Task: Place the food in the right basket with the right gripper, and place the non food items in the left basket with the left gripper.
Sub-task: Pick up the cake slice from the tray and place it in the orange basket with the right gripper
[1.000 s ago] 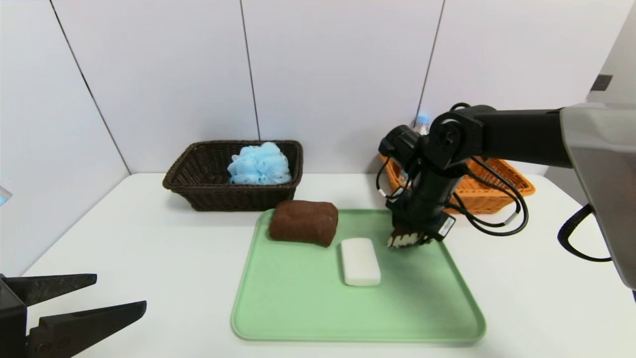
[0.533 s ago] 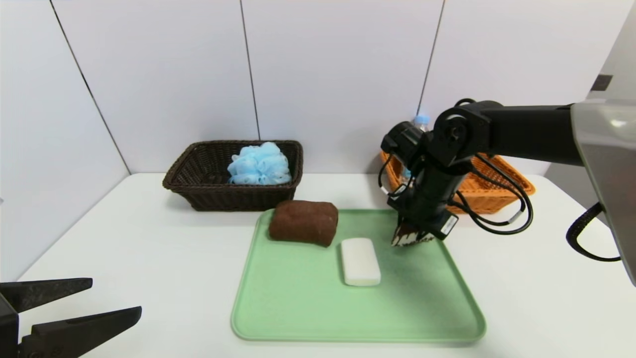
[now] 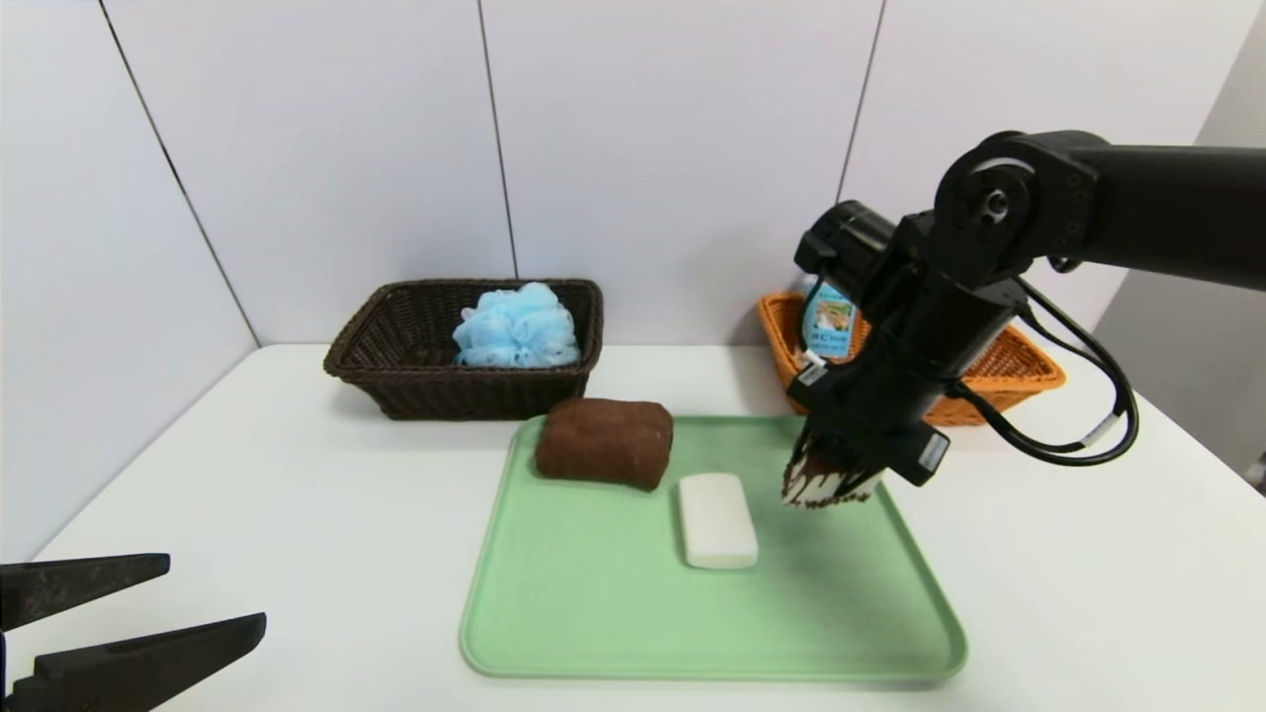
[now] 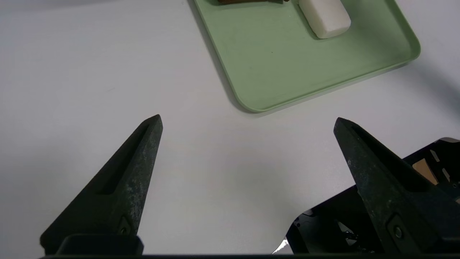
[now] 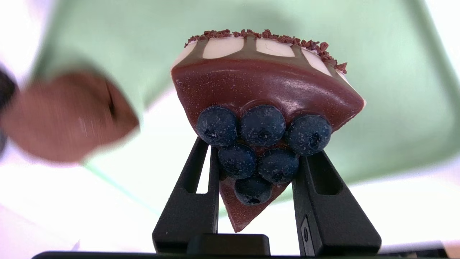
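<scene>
My right gripper (image 3: 829, 483) is shut on the chocolate cake slice (image 5: 266, 90) with blueberries, holding it a little above the green tray's (image 3: 613, 633) right part. The water bottle (image 3: 829, 321) stands in the orange basket (image 3: 1009, 371) behind the right arm. A brown rolled towel (image 3: 603, 442) and a white soap bar (image 3: 716, 519) lie on the tray. The light-blue pouf (image 3: 516, 326) sits in the dark brown basket (image 3: 415, 386). Low at the near left, my left gripper (image 4: 248, 120) hangs open over bare table, holding nothing.
The white table (image 3: 297, 475) ends at grey wall panels behind both baskets. The tray's rim (image 4: 323, 90) lies just ahead of the left gripper.
The right gripper closed on the cake slice and lifted it off the tray, the arm rising and shifting slightly right. The left gripper stayed almost still.
</scene>
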### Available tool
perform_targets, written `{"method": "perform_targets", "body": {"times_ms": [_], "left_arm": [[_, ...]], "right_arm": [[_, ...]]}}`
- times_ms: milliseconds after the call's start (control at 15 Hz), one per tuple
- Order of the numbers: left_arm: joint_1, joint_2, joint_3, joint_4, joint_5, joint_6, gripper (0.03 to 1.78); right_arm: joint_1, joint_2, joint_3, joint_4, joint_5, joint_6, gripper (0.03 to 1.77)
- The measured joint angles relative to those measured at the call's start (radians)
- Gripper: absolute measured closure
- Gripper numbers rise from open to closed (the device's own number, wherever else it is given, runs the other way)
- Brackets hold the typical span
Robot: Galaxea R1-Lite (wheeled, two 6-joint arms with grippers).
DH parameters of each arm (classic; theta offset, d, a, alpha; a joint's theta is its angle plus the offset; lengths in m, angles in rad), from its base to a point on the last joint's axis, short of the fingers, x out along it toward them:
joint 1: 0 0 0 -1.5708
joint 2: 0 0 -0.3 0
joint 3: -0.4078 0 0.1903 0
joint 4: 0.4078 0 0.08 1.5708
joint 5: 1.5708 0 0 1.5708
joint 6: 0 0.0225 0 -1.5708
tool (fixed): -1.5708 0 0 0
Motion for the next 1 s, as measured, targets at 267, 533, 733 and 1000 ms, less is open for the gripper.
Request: {"method": "perform_targets", "body": {"times_ms": [267,533,733,1000], "left_arm": [[0.0,-0.012,0.002,0.011,0.001,0.0,0.12],[0.0,-0.023,0.008,0.02,0.002,0.001,0.12],[0.0,-0.025,0.012,0.018,0.001,0.002,0.12],[0.0,-0.024,0.01,0.016,0.002,0.003,0.12]], "right_arm": [[0.006,-0.098,-0.003,0.047,0.1,-0.02,1.23],[0.007,-0.234,-0.007,0.019,0.016,-0.093,1.23],[-0.067,-0.295,-0.009,-0.125,-0.115,-0.155,1.23],[-0.26,-0.281,-0.009,-0.328,-0.135,-0.222,1.23]]}}
